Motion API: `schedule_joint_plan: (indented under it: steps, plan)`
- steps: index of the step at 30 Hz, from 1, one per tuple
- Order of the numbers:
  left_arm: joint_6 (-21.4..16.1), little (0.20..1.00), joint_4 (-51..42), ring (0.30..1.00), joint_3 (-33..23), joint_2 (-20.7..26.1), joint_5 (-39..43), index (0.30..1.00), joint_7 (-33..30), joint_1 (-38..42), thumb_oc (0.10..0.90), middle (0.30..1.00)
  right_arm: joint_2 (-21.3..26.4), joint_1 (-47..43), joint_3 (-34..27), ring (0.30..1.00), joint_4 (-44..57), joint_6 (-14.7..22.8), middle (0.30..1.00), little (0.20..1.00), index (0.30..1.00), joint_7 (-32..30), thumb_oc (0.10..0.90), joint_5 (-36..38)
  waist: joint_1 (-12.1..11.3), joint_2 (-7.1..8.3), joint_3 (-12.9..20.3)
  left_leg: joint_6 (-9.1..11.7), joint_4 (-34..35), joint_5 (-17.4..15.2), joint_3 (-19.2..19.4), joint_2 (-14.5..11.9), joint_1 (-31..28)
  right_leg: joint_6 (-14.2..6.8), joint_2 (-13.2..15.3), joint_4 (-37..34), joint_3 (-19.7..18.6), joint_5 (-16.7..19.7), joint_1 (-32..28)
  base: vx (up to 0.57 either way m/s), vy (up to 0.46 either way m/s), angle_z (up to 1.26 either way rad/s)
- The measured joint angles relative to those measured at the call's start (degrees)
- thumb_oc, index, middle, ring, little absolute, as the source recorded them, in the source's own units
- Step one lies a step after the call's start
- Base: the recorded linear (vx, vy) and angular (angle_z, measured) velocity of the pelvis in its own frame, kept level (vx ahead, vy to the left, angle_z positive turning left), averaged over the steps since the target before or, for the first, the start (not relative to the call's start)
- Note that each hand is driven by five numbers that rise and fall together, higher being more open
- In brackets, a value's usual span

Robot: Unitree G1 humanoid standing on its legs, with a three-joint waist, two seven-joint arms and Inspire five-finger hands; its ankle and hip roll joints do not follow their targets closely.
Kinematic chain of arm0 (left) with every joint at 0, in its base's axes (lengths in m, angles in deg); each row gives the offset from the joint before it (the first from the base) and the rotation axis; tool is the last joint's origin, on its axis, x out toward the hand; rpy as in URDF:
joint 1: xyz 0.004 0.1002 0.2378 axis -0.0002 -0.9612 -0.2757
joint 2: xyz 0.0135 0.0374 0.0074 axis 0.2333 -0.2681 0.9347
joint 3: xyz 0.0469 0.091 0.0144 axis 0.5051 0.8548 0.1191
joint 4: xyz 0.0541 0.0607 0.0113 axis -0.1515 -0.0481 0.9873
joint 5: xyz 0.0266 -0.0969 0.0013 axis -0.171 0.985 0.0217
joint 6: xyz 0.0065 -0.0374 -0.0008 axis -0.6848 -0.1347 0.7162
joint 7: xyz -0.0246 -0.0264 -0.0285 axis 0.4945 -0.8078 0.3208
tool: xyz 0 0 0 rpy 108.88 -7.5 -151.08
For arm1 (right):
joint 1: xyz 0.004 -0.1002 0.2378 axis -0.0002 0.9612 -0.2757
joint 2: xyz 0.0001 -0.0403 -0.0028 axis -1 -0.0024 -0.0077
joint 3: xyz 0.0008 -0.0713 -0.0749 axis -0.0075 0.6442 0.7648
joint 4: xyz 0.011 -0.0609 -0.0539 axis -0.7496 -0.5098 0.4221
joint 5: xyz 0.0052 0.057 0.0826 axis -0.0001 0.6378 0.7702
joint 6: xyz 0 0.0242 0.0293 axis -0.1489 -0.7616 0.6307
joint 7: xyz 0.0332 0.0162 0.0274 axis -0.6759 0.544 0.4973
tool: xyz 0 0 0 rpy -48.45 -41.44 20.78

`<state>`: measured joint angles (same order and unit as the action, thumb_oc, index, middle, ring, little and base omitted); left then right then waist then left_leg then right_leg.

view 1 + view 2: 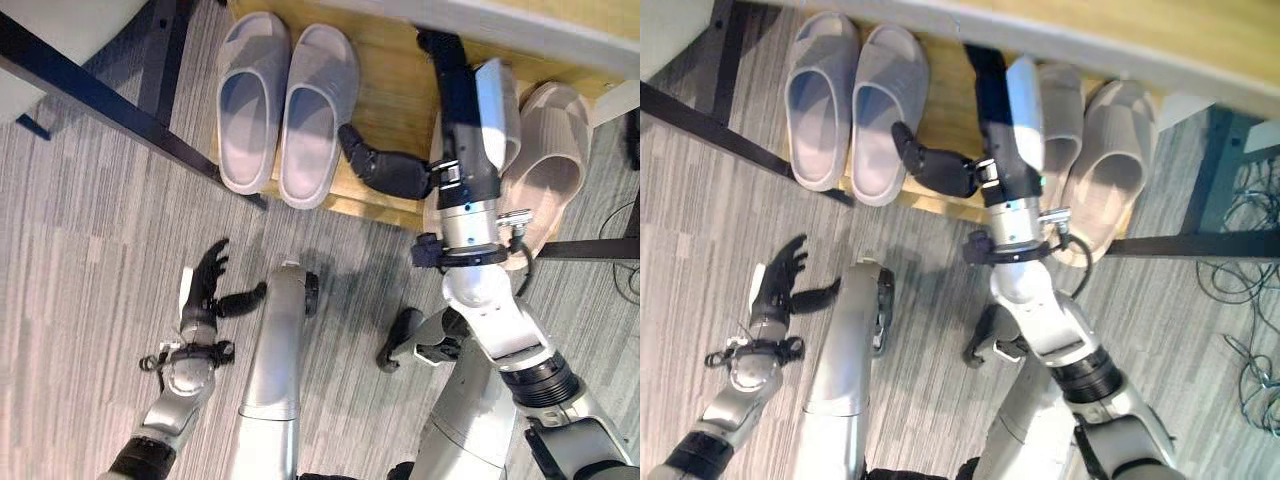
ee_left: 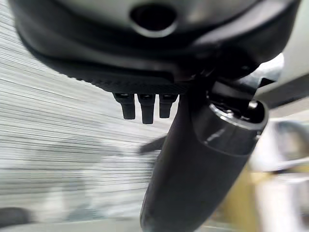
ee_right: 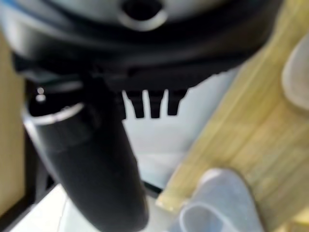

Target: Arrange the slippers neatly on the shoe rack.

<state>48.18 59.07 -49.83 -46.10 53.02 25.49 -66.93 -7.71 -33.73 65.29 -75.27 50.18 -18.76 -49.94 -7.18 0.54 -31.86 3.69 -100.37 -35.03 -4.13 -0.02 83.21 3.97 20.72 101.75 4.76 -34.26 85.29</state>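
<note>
Grey slippers (image 1: 287,110) sit paired and square on the wooden shoe rack (image 1: 395,95), while the beige pair (image 1: 1100,160) lies at its right end, heels overhanging the front edge, so I judge I am partway through placing this second pair, and next I need a gentle push to seat them fully on the board. My right hand (image 1: 440,110) reaches over the beige pair with thumb splayed, its grip unclear to me; my left hand (image 1: 205,280) hangs relaxed and empty above the floor.

Grey striped carpet floor (image 1: 90,260); black table frame bar (image 1: 110,110) crossing diag. at left.
</note>
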Motion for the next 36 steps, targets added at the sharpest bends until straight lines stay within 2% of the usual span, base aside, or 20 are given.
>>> schedule_joint_plan:
  steps: [5, 8, 11, 13, 18, 20, 21, 22, 24, 26, 27, 28, 30, 36]
  plan:
    - [-1.2, 0.9, -2.6, 0.9, -1.2, -0.9, -1.1, 0.9, 0.4, 2.5, 0.8, 0.9, 3.6, 3.7, -2.6, 0.9, -1.0, 1.2, 0.9, 0.9, 0.9, 1.8, 0.8, -0.7, 0.5, -0.12, 0.2, 0.0, 7.4, 3.4, -1.6, 0.0, -1.3, 0.6, 0.0, -8.0, 4.2, 2.6, -3.7, -0.12, -0.015, 0.05]
    - [-1.2, 0.9, -1.4, 0.9, -1.1, -1.5, -1.1, 0.9, 1.6, 1.7, 0.8, 0.9, 4.2, 6.5, -2.4, 0.9, -2.4, 1.3, 0.9, 0.9, 0.9, 4.1, 0.8, -1.8, 0.1, -0.02, 0.2, 0.1, 14.7, 6.2, -1.5, 0.1, -5.1, 0.4, -0.2, -14.7, 5.8, 5.0, -7.9, -0.13, -0.063, 0.1]
    - [-1.2, 0.9, 0.4, 0.9, -0.9, -2.6, -1.1, 0.9, 3.1, 0.6, 0.8, 0.9, 5.0, 9.9, -1.4, 0.9, -5.8, 1.7, 0.9, 0.9, 0.9, 6.2, 0.8, -4.7, -0.1, 0.35, 0.5, 0.4, 24.6, 10.3, -2.5, 0.3, -11.3, 0.3, -0.7, -24.2, 8.7, 8.0, -14.9, -0.09, -0.077, 0.18]
    - [-1.2, 0.9, 0.6, 0.9, -0.9, -2.7, -1.0, 0.9, 4.3, -1.8, 0.8, 0.9, 4.9, 13.6, -1.0, 0.9, -6.9, 2.1, 0.9, 0.9, 0.9, 7.2, 0.8, -5.5, -0.1, 1.52, 1.7, 0.2, 30.4, 12.4, -2.5, 0.3, -15.0, 0.2, -1.1, -29.1, 9.8, 9.4, -18.7, -0.09, -0.115, 0.17]
    - [-1.0, 0.9, 1.7, 0.9, 0.0, -2.8, -1.1, 0.9, 7.8, -3.4, 0.8, 0.9, 4.6, 18.0, -0.1, 0.9, -10.7, 2.7, 0.9, 0.9, 0.9, 9.3, 0.8, -7.9, 0.0, 2.35, 3.0, 0.8, 46.4, 19.6, -4.6, 0.1, -24.1, -0.1, -3.2, -44.5, 14.7, 15.4, -29.3, -0.01, -0.125, 0.16]
    - [-1.0, 0.9, 1.9, 0.9, 0.4, -2.7, -1.1, 0.9, 9.0, -3.7, 0.8, 0.9, 4.5, 18.7, 0.8, 0.9, -13.3, 2.8, 0.9, 0.9, 0.9, 10.1, 0.8, -8.4, -0.2, 2.69, 3.3, 0.9, 51.1, 21.6, -5.1, 0.0, -27.7, -0.3, -3.9, -49.0, 16.0, 16.9, -33.0, 0.08, -0.108, 0.17]
    - [-0.8, 0.9, 2.6, 0.9, 0.6, -2.6, -1.2, 0.9, 10.0, -4.0, 0.8, 0.9, 3.8, 19.0, 1.5, 0.9, -16.0, 2.9, 0.9, 0.9, 0.9, 11.0, 0.8, -9.0, -0.4, 3.12, 3.7, 1.2, 55.9, 23.6, -5.6, -0.1, -31.5, -0.7, -4.8, -53.3, 16.9, 18.4, -36.9, 0.06, -0.09, 0.17]
    - [-0.7, 0.9, 3.6, 0.9, 1.0, -2.2, -1.2, 0.9, 10.7, -5.1, 0.8, 0.9, 2.7, 20.0, 2.7, 0.9, -18.6, 2.9, 0.9, 0.9, 0.9, 11.5, 0.8, -9.3, -0.6, 4.15, 5.5, 1.3, 61.9, 25.8, -5.9, -0.4, -35.2, -1.1, -5.8, -58.3, 17.6, 20.1, -40.2, 0.06, -0.089, 0.2]
    - [-0.7, 0.9, 4.1, 0.9, 1.2, -2.1, -1.2, 0.9, 12.1, -9.0, 0.8, 0.9, 2.4, 23.6, 4.0, 0.9, -20.8, 3.8, 0.9, 0.9, 0.9, 12.8, 0.8, -10.1, -1.5, 5.09, 9.4, 1.4, 71.1, 28.9, -5.9, -1.2, -42.7, -1.7, -7.6, -66.6, 18.9, 22.8, -47.2, 0.22, -0.132, 0.1]
    - [0.4, 0.9, 5.0, 0.9, 0.8, -1.6, -1.3, 0.9, 13.6, -11.4, 0.8, 0.9, 0.7, 24.5, 5.5, 0.9, -27.3, 3.7, 0.9, 0.9, 0.9, 14.3, 0.8, -11.6, -1.5, 5.04, 10.3, 2.0, 81.4, 33.1, -6.2, -2.5, -52.8, -2.6, -10.5, -76.9, 20.7, 26.5, -57.3, 0.08, -0.032, 0.12]
    - [0.3, 0.9, 5.4, 0.9, 1.9, -1.3, -2.0, 0.9, 14.0, -13.3, 0.8, 0.9, 0.9, 27.7, 6.6, 0.9, -28.6, 3.5, 0.9, 0.9, 0.9, 15.0, 0.8, -12.1, -2.1, 4.78, 14.6, 2.0, 85.7, 34.4, -6.5, -3.0, -54.6, -3.0, -11.6, -81.4, 21.4, 27.9, -59.3, 0.07, -0.022, 0.16]
    - [0.1, 0.9, 5.3, 0.9, 1.9, -1.2, -2.3, 0.9, 14.2, -14.1, 0.8, 0.9, 0.9, 29.5, 6.6, 0.9, -29.1, 4.0, 0.9, 0.9, 0.9, 14.9, 0.8, -12.4, -2.3, 4.66, 16.2, 1.7, 87.5, 35.0, -6.6, -3.2, -55.8, -3.1, -11.9, -83.3, 21.9, 28.6, -60.6, 0.2, -0.073, 0.14]
    - [1.0, 0.9, 6.3, 0.9, 1.8, -1.0, -2.4, 0.9, 15.4, -15.7, 0.8, 0.9, 0.5, 30.1, 7.6, 0.9, -34.5, 4.6, 0.9, 0.9, 0.9, 15.2, 0.8, -13.5, -2.4, 3.28, 16.7, 1.5, 92.7, 36.6, -6.6, -3.6, -62.8, -4.0, -13.5, -90.3, 23.0, 31.2, -68.5, 0.15, -0.049, 0.08]
    - [1.8, 0.9, 6.1, 0.9, 1.7, 0.0, -4.7, 0.9, 16.9, -16.2, 0.8, 0.9, -0.3, 30.9, 7.4, 0.9, -40.8, 5.0, 0.9, 0.9, 0.9, 16.2, 0.8, -15.3, -1.7, 1.78, 18.5, 1.4, 97.9, 37.9, -6.0, -3.7, -69.6, -5.1, -15.7, -101.2, 23.2, 35.8, -77.3, 0.12, -0.015, 0.0]
